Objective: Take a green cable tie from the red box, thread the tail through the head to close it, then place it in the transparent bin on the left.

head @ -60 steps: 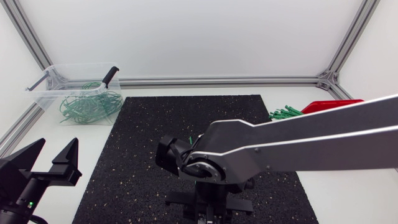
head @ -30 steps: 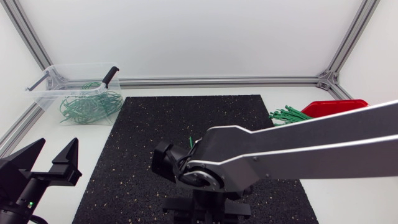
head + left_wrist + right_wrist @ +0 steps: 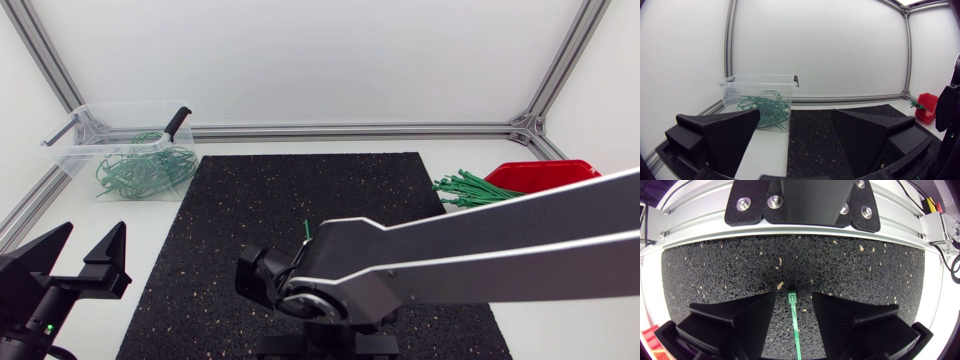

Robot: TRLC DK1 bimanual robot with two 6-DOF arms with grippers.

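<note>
Right claw (image 3: 793,296) released: two broad black wedge fingers spread apart above the black speckled rubber mat (image 3: 260,200). One straight green plastic cable tie (image 3: 794,322) in the gap between them, clear of both inner faces, its square head just past the fingertips. It rests on the mat. From above, one short green end of that tie showing over the mat's middle, just beyond the wrist.

One long silver-grey right arm (image 3: 480,255) coming in from the mat's right side, stretched low across its near half, black wrist joint left of the mat's middle, claw tucked out of sight beneath.

One left claw (image 3: 92,235) off the mat's near left corner, over the white tabletop (image 3: 300,145), also released: two fingers wide apart, nothing between, tips aimed away from the near edge.

One transparent plastic bin (image 3: 70,158) beyond the mat's far left corner, holding a tangle of looped green ties (image 3: 145,170), too many to count.

One red box (image 3: 545,172) off the mat's far right corner, with one sheaf of straight green ties (image 3: 470,186) sticking out towards the mat.
</note>
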